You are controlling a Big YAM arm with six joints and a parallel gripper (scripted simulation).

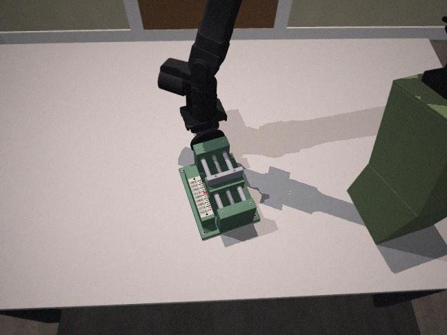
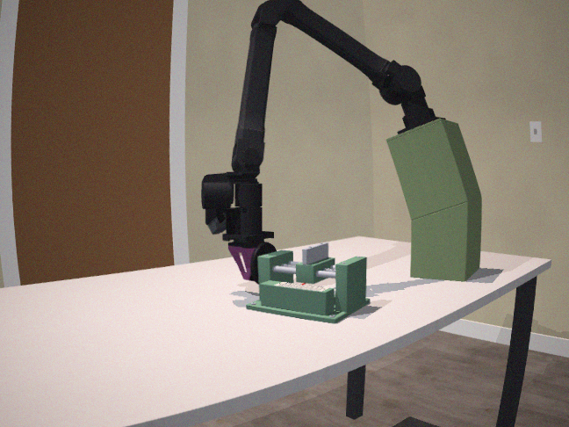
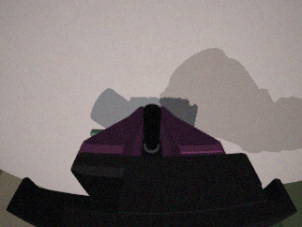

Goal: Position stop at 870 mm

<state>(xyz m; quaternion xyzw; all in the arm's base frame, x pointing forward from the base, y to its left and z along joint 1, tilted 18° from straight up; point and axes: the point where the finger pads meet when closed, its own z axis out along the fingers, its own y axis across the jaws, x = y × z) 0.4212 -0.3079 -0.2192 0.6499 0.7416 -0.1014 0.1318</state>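
Note:
The green stop device point(image 1: 236, 216) point(image 2: 293, 299) stands on the table. Its stop, a grey plate point(image 1: 225, 176) point(image 2: 315, 253) on a green carriage, sits on the rods about midway between the end blocks. A red pointer point(image 1: 205, 192) point(image 2: 303, 284) lies near the middle of the white scale point(image 1: 196, 187); its numbers are too small to read. The black handwheel point(image 1: 206, 136) point(image 2: 268, 249) is at the far end block. My gripper point(image 2: 248, 277) point(image 3: 152, 112) points down beside it, its purple fingers shut on the handwheel's black handle point(image 3: 151, 127). The fingertips are hidden in the top view.
The green arm pedestal point(image 1: 396, 158) point(image 2: 441, 229) stands on the table to the right of the device. The black arm point(image 1: 212, 43) point(image 2: 257, 91) reaches over from it to the far end of the device. The table's front edge point(image 1: 216, 300) lies well in front of the device.

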